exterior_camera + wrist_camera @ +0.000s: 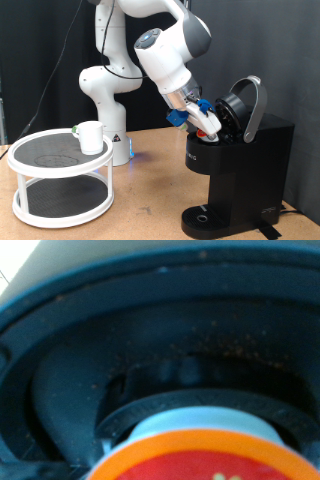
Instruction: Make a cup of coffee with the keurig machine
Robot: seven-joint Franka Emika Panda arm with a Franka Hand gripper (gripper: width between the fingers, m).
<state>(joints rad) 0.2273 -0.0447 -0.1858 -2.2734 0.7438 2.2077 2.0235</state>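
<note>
Gripper [211, 121] reaching into open top of keurig machine [240, 160] at exterior view's right, lid [245, 106] raised; finger opening and grip cannot be told. Wrist view: pod [200, 452], red top, orange rim, close against dark chamber. Cup [91, 137] well apart, left, on top tier of round white rack [60, 176].

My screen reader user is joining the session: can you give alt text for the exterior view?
A white robot arm's tool reaches into the open top of the black keurig machine, lid raised. On the exterior view's left, the white cup stands on a round two-tier stand.
</note>
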